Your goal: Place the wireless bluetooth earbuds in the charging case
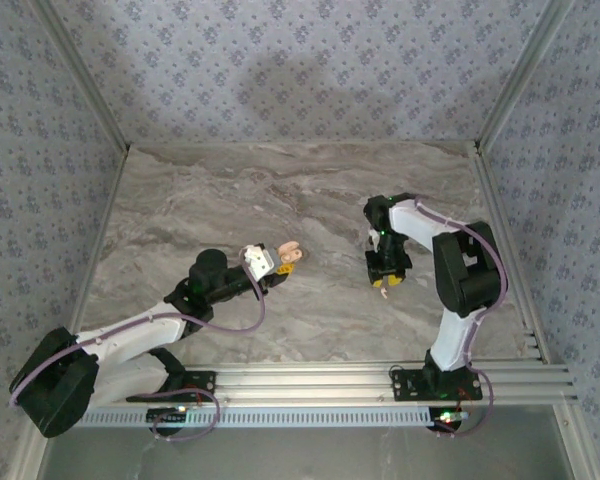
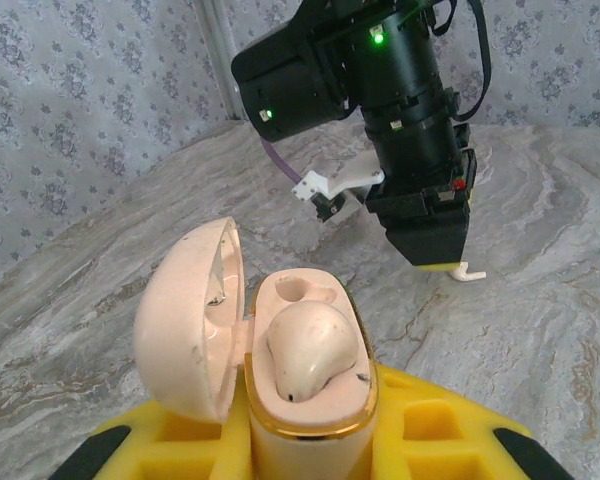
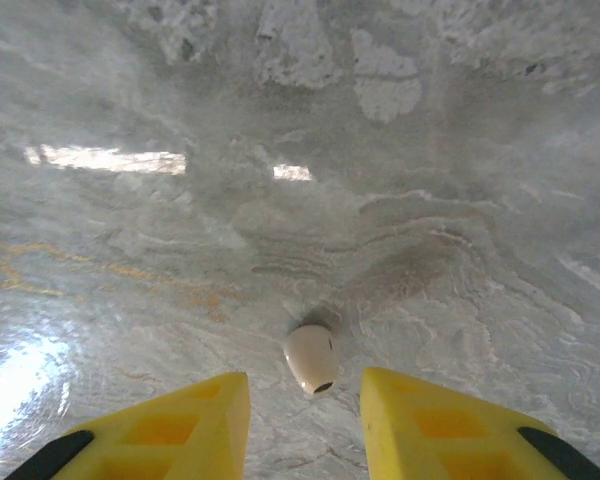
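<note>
— Near the middle of the worktop (image 1: 280, 190), a touch toward 9 o'clock, what is the left hand (image 1: 265, 261) carrying?

— It has the charging case (image 2: 325, 412), clamped between its yellow fingers (image 2: 435, 425). The lid (image 2: 185, 320) is swung wide open at 12 o'clock of the base.

— Is anything inside?

— One earbud (image 2: 312, 350) sits seated in the base. At 2 o'clock of it the second socket (image 2: 305, 290) is bare, so I would call the job about half done.

— Where is the other earbud?

— That one lies on the marble toward 4 o'clock from the centre, well apart from the case. From the right wrist, the loose earbud (image 3: 310, 358) lies flat just ahead of the right hand (image 3: 305, 382), with one yellow finger at 7 o'clock of it and the other at 5 o'clock.

— Has the hand got hold of it?

— No. The fingers stand apart with bare marble showing on either side, and neither one touches it as far as I can see.

— What remains, then?

— By my reckoning, the right hand has to pinch the loose earbud, lift it, carry it across toward 9 o'clock and settle it into the bare socket. It is tiny and rounded, so the pinch looks like the fiddly part. The task doesn't say whether the lid should be shut afterwards.
</note>
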Robot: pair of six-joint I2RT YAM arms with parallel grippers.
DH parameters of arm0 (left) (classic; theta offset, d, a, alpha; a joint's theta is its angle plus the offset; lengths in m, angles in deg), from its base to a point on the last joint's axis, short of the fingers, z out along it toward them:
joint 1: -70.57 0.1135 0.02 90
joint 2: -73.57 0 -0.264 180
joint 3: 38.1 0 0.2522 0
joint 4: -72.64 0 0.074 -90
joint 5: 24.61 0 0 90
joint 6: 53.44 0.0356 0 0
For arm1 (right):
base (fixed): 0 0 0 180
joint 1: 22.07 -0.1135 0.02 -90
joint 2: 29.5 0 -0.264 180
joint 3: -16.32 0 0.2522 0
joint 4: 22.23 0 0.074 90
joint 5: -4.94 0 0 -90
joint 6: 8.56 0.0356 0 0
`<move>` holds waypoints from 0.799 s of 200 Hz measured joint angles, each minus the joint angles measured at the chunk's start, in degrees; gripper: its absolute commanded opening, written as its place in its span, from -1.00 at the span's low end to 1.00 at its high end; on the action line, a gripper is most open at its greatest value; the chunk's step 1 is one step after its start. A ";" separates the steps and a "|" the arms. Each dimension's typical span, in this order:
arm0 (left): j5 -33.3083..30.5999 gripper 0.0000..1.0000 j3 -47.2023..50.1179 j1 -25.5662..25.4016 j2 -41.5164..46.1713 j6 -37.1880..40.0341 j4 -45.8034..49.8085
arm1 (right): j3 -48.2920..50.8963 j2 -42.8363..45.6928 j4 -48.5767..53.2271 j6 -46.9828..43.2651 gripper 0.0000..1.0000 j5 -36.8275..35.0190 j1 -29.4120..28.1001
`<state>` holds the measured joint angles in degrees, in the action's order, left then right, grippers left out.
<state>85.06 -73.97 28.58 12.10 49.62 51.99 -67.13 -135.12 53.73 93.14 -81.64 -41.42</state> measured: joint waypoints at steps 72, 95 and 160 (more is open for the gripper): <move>0.00 -0.76 0.00 0.00 -0.02 0.00 0.02 | 0.17 -1.46 0.02 -0.61 -0.34 0.00 0.00; 0.00 -0.76 0.00 0.00 -0.02 -0.02 0.00 | 0.44 -1.77 0.02 -0.63 -0.35 -0.02 0.00; 0.00 -0.76 0.00 0.00 -0.02 -0.02 0.00 | 0.55 -1.95 -0.15 -0.63 -0.39 -0.02 0.26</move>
<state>85.06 -73.97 28.58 12.08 49.60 51.99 -66.58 -137.07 53.58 92.51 -81.66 -41.16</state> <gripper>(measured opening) 0.230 0.301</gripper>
